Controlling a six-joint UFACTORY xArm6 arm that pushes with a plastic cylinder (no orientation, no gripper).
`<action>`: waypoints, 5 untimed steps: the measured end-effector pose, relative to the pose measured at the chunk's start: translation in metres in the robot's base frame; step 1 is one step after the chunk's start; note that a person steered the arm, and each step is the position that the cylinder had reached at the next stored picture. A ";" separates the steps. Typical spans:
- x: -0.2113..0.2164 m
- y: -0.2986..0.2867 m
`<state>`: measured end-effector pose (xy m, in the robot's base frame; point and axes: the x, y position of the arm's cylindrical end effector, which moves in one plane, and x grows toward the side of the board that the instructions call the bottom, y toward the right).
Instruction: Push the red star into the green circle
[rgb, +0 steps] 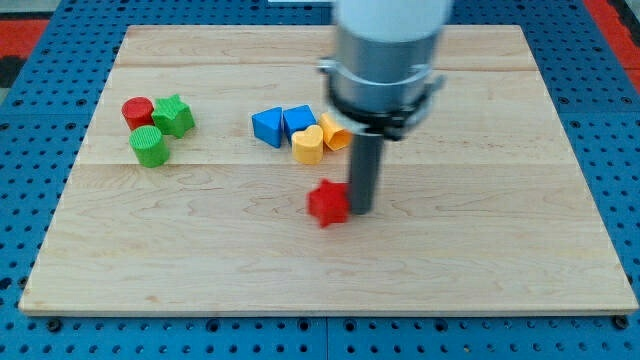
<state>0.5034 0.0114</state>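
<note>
The red star (327, 203) lies near the middle of the wooden board (480, 250). My tip (359, 210) stands right beside it on the view's right, touching or nearly touching. The green circle (149, 146) lies far to the view's left, in a cluster with a red circle (137, 110) and a green star (174, 116).
A blue triangle-like block (267, 127), a blue cube (298, 120), a yellow heart (308, 145) and an orange-yellow block (335, 131) cluster just above the red star. The arm's grey body (388, 55) hangs over the board's top middle.
</note>
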 end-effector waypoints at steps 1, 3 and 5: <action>0.000 -0.088; 0.029 -0.157; -0.004 -0.209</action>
